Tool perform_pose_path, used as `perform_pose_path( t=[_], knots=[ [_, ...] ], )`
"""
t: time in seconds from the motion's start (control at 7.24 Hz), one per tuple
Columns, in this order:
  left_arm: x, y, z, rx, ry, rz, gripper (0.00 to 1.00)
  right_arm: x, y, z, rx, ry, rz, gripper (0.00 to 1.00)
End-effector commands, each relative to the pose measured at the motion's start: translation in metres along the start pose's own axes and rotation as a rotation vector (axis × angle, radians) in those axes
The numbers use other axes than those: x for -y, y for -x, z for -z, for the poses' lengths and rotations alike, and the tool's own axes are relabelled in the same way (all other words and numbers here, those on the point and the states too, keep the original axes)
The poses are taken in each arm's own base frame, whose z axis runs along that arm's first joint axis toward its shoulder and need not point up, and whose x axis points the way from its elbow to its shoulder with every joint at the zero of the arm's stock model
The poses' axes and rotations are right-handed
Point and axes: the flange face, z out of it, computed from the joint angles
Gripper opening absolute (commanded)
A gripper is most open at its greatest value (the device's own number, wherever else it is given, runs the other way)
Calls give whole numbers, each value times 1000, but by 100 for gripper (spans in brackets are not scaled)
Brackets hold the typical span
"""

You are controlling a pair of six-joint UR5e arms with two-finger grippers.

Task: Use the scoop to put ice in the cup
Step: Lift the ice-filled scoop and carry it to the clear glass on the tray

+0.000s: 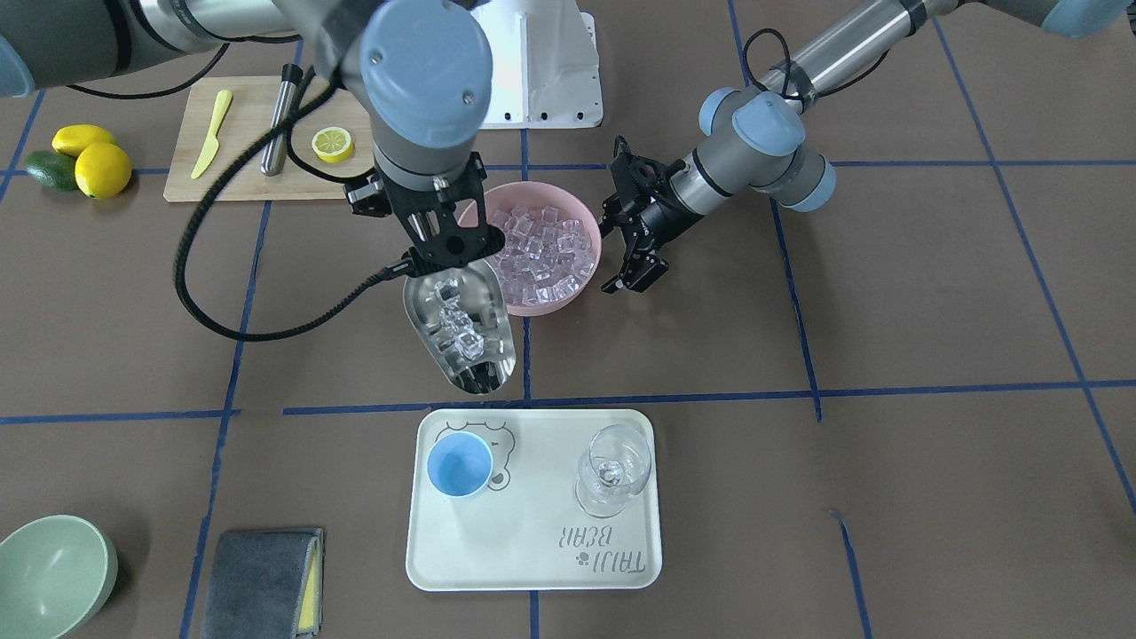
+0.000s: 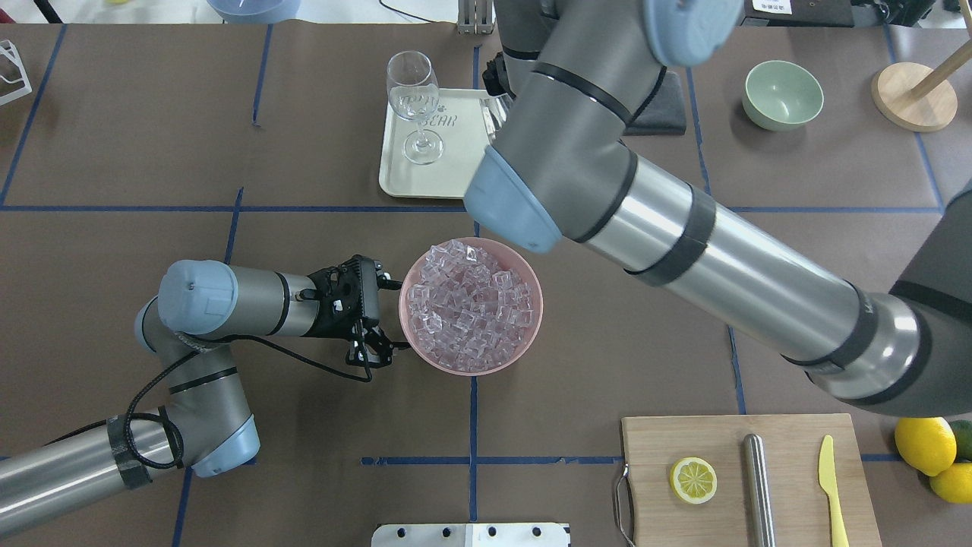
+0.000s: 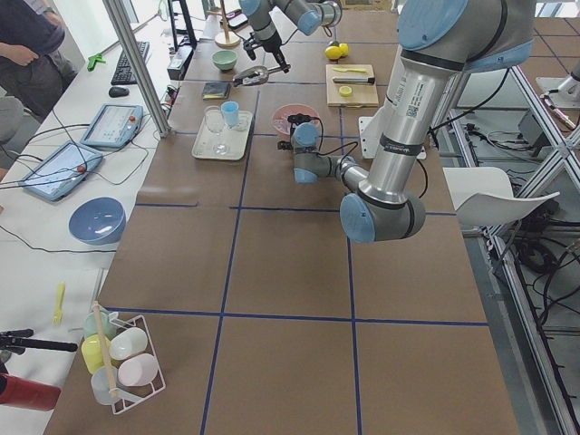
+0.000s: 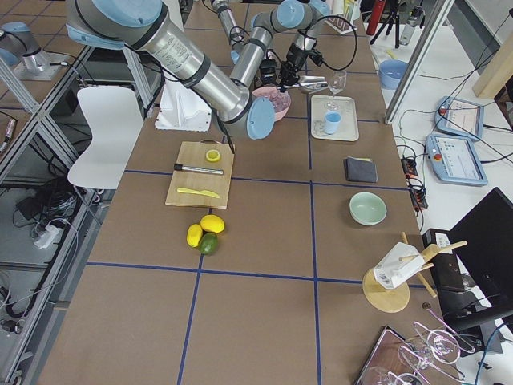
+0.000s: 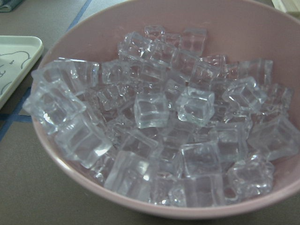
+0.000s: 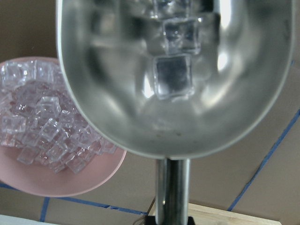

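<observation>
"BEAR" lettering, upside down, on the cream tray (image 1: 532, 506)

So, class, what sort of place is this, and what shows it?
Most likely a robotics lab staged as a drinks counter: tape-gridded table, teach pendants alongside, right gripper holding a scoop of ice.

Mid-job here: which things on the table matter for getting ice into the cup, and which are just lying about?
In the job: scoop, loaded with ice, held by the right gripper; pink bowl of ice; cup, empty, on the tray.

Lying about: wine glass, green bowl, grey cloth, cutting board with lemon slice, yellow knife and steel cylinder, lemons, avocado.
</observation>
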Motion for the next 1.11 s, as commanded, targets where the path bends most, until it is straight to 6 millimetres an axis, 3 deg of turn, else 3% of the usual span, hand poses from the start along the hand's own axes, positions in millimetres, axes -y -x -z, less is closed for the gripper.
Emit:
perform_pose_path(
  t=[0.0, 0.55, 0.97],
  knots=[
    [1, 0, 0, 0, -1, 0, 100, 52, -6, -7, -100, 97, 43, 0],
    [2, -1, -1, -2, -2, -1, 100, 54, -38, -29, -178, 165, 57, 0],
    [1, -2, -2, -3, -1, -1, 100, 58, -56, -26, -266, 202, 96, 0]
  ],
)
